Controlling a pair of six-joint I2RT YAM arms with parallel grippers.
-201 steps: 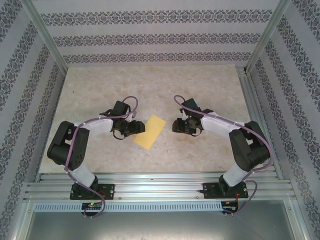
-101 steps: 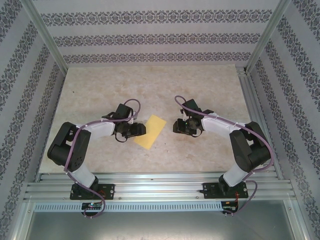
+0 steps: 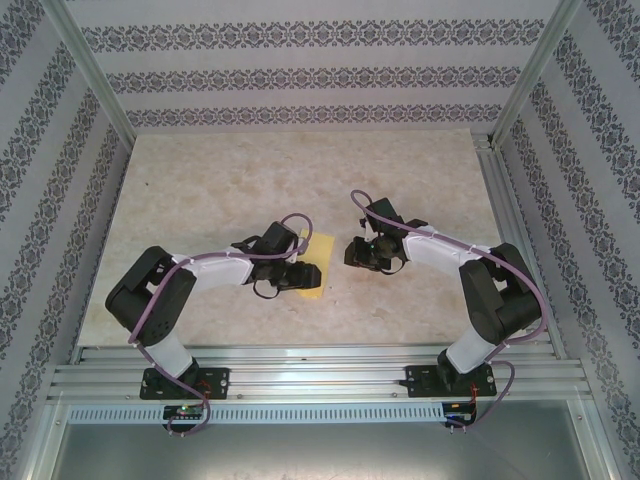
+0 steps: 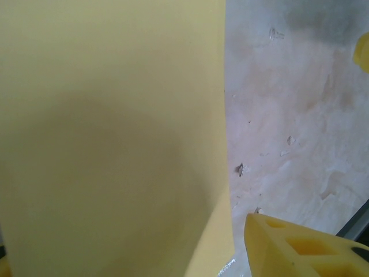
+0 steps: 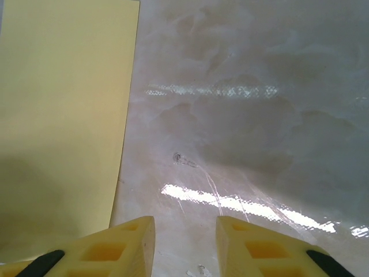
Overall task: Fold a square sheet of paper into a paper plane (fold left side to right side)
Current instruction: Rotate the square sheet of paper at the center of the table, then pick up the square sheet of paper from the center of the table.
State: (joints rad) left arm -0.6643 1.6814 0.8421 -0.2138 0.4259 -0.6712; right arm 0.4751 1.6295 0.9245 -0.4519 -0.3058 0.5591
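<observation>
Since a second ago the left arm (image 3: 225,266) has been swung over the thin mustard-yellow sheet of paper (image 3: 318,246), its jaws spread across it. Beside the sheet's right long edge, the jaws of the right arm (image 3: 440,250) are held narrowly apart, empty.

a yellow sheet of paper (image 3: 320,245) lies flat near the middle of the worktop (image 3: 200,180), a little toward its near edge. the left arm (image 3: 215,268) stretches in from the near left corner, and the left pincer (image 3: 303,277) sits over the paper's near half, hiding much of it. the right pincer (image 3: 352,252) hangs just beside the paper's right edge, apart from it and pointing toward it.
</observation>
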